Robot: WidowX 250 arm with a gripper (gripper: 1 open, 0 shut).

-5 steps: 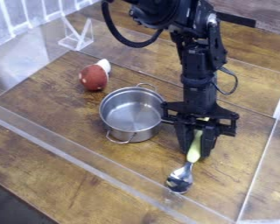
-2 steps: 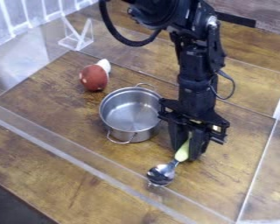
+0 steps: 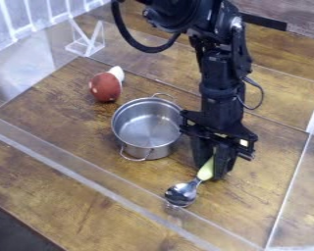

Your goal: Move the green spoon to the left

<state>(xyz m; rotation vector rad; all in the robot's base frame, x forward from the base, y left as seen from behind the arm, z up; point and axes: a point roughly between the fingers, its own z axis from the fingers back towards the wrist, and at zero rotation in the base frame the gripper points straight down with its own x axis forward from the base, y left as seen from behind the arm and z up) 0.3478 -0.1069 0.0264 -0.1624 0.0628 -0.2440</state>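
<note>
The green spoon [image 3: 192, 183] hangs tilted near the front of the wooden table [image 3: 68, 118], its yellow-green handle up between the fingers and its silver bowl down at the lower left, close to or touching the wood. My gripper [image 3: 216, 163] comes straight down from the black arm and is shut on the spoon's handle. The steel pot [image 3: 148, 127] sits just left of the gripper.
A red rounded object [image 3: 106, 87] lies at the back left of the pot. A clear plastic barrier [image 3: 107, 191] runs along the table's front edge, close below the spoon. A clear stand [image 3: 83, 41] is at the far back.
The gripper has carried the spoon a little to the left, and the spoon's bowl has swung left along the front. In the last half second almost nothing moved.
</note>
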